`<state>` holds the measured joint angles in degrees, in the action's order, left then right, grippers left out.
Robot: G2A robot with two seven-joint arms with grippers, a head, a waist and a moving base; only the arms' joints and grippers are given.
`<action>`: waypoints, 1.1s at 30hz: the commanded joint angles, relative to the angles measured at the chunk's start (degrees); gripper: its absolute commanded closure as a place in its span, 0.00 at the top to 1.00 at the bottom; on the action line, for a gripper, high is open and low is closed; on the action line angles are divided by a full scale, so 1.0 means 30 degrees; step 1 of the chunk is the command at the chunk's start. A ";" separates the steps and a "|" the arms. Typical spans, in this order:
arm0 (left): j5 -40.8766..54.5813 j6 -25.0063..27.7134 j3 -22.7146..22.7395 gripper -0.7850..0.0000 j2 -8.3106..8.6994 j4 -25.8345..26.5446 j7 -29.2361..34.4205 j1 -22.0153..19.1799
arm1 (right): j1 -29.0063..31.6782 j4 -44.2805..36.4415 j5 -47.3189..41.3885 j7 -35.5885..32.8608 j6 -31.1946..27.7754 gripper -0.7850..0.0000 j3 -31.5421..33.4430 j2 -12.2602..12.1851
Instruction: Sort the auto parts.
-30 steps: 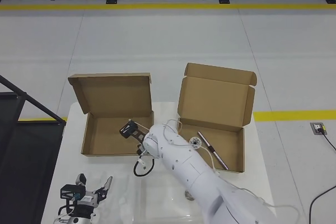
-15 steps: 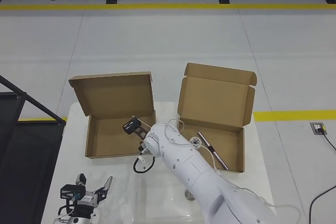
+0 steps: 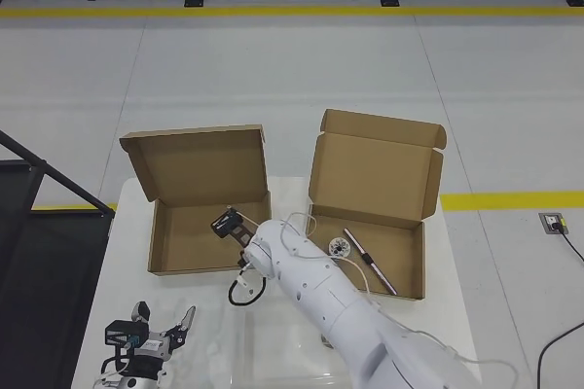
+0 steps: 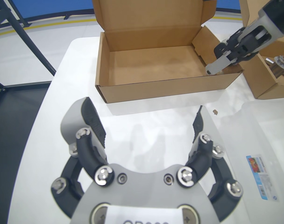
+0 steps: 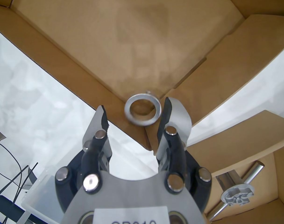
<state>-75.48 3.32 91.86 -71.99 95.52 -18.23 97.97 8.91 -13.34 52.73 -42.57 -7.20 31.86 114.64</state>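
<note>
The right gripper (image 5: 135, 114) is held over the near corner of the left box (image 3: 190, 233), on the side next to the right box (image 3: 409, 248). Its fingers are parted a little wider than a metal ring (image 5: 142, 109), which is seen between the fingertips, nearer one finger. Whether the ring is touched cannot be told. The ring is placed just over the inside of that corner.

The left gripper (image 4: 143, 108) is held above the white desk (image 3: 127, 292) near its front left corner, short of the left box. Its fingers are spread wide and nothing is held.

Two cardboard boxes are counted, side by side, both with lids raised. One ring is counted. One thin rod (image 3: 370, 261) and one toothed part (image 3: 339, 249) are seen in the right box.
</note>
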 commanded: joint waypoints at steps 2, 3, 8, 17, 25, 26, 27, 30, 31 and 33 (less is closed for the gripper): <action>0.0000 0.0000 0.0000 1.00 0.0000 0.0000 0.0000 0.0000 | -0.0017 -0.0039 0.0022 0.0083 0.0040 0.53 0.0075 -0.0011; 0.0000 0.0000 0.0000 1.00 0.0000 0.0000 0.0000 0.0000 | -0.0036 -0.0057 0.0044 0.0135 0.0073 0.51 0.0099 -0.0015; 0.0000 0.0000 0.0000 1.00 0.0000 0.0000 0.0000 0.0000 | -0.0226 -0.0308 0.0009 0.0560 -0.0811 0.61 0.0289 -0.0067; 0.0000 0.0000 0.0000 1.00 0.0000 0.0000 0.0000 0.0000 | -0.0731 -0.1842 0.1178 0.0838 -0.4801 0.85 0.0173 -0.0507; 0.0000 0.0000 0.0000 1.00 0.0000 0.0000 0.0000 0.0000 | 0.0691 -0.6594 0.2150 -0.1135 -0.4974 0.76 0.0713 -0.1611; 0.0000 0.0000 0.0000 1.00 0.0000 0.0000 0.0000 0.0000 | 0.1079 -0.7566 0.2334 -0.1643 -0.4869 0.77 0.0890 -0.1863; 0.0000 0.0000 0.0000 1.00 0.0000 0.0000 0.0000 0.0000 | 0.1529 -0.8672 0.2537 -0.2289 -0.4681 0.78 0.1106 -0.2140; 0.0000 0.0000 0.0000 1.00 0.0000 0.0000 0.0000 0.0000 | 0.3391 -1.2992 0.3481 -0.4655 -0.4193 0.85 0.1935 -0.3120; 0.0000 0.0000 0.0000 1.00 0.0000 0.0000 0.0000 0.0000 | 0.4183 -1.4781 0.3971 -0.5695 -0.4102 1.00 0.2214 -0.3475; 0.0000 0.0000 0.0000 1.00 0.0000 0.0000 0.0000 0.0000 | 0.5963 -1.8278 0.4993 -0.7868 -0.3849 1.00 0.3012 -0.4211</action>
<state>-75.48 3.32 91.86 -71.99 95.52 -18.23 97.97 23.50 -60.59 66.00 -61.81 -19.10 39.58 103.21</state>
